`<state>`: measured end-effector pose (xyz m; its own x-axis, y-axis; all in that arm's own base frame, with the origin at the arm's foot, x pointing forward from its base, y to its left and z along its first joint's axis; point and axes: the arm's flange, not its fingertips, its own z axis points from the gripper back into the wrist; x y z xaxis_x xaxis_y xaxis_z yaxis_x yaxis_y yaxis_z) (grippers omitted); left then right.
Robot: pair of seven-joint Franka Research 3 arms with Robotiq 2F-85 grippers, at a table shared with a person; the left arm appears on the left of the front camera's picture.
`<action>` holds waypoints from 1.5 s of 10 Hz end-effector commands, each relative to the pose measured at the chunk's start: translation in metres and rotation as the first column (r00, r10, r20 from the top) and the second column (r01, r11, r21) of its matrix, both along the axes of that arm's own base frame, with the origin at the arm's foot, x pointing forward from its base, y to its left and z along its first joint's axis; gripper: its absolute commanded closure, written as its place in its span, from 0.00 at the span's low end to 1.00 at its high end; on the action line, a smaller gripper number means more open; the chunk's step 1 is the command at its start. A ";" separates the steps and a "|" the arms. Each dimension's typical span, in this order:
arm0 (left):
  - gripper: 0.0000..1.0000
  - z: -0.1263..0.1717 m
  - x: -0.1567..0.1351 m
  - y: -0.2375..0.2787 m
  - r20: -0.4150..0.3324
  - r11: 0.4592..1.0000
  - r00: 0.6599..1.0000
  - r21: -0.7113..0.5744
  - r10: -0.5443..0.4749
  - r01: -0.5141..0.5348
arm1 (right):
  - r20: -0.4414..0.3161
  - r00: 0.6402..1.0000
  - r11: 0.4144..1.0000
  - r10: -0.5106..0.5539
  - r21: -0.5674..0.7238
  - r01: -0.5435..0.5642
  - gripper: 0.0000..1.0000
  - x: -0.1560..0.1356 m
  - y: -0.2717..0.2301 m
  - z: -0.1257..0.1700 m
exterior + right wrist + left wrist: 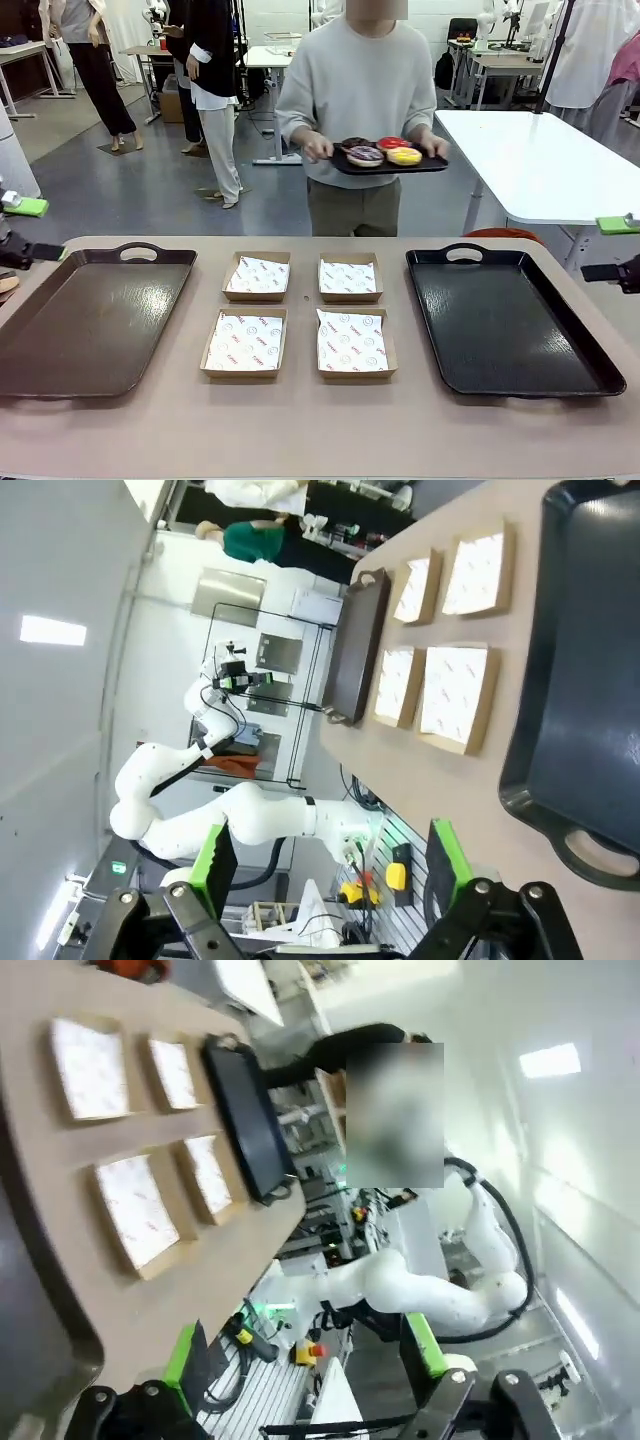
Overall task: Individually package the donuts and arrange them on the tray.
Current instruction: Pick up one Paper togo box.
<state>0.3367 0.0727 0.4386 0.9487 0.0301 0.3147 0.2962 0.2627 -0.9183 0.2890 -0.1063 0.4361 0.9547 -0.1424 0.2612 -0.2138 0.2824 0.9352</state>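
Nearest me first: my left claw (300,1365) is spread wide, nothing between its green pads. My right claw (330,875) is the same, released and bare. Each looks in along the tabletop (300,430) from its own end.

On the tabletop I count two big trays, a brown tray (90,320) on my left and a black tray (510,325) on my right, both bare.

Between them are four cardboard boxes in a two-by-two block, each lined with one white printed paper. The near pair is the near-left box (245,342) and near-right box (352,342). Behind them sit the far-left box (257,276) and far-right box (349,277).

Past the far edge, a person (355,90) stands holding one small black tray (390,167) in both hands, well above and apart from the tabletop. All four donuts are on it: yellow donut (404,156), purple-sprinkled donut (365,155), red donut (392,143) and chocolate donut (353,144), packed close together.
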 end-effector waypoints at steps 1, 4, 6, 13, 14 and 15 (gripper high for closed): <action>0.00 0.019 -0.009 0.009 -0.036 0.996 0.998 0.083 0.042 -0.039 | 0.016 1.000 0.997 0.025 -0.079 -0.023 0.00 -0.016 -0.002 -0.008; 0.00 0.017 -0.016 0.029 -0.075 0.989 0.994 0.129 0.081 -0.071 | -0.001 0.999 0.989 0.040 -0.145 -0.040 0.00 -0.024 -0.008 -0.008; 0.00 0.014 -0.017 0.037 -0.099 0.981 0.988 0.169 0.118 -0.100 | -0.001 1.000 0.988 0.023 -0.155 -0.023 0.00 -0.025 -0.009 -0.005; 0.00 0.010 -0.017 0.041 -0.093 0.982 0.988 0.158 0.121 -0.106 | -0.003 1.000 0.989 0.016 -0.146 -0.017 0.00 -0.019 -0.014 -0.002; 0.00 0.010 -0.017 0.041 -0.093 0.982 0.988 0.158 0.121 -0.106 | -0.003 1.000 0.989 0.016 -0.146 -0.017 0.00 -0.019 -0.014 -0.002; 0.00 0.010 -0.017 0.041 -0.093 0.982 0.988 0.158 0.121 -0.106 | -0.003 1.000 0.989 0.016 -0.146 -0.017 0.00 -0.019 -0.014 -0.002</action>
<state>0.3198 0.1130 0.4480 0.9710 0.0969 0.2187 0.1551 0.4408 -0.8841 0.2699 -0.1193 0.4351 0.9568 -0.0846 0.2782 -0.2196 0.4173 0.8819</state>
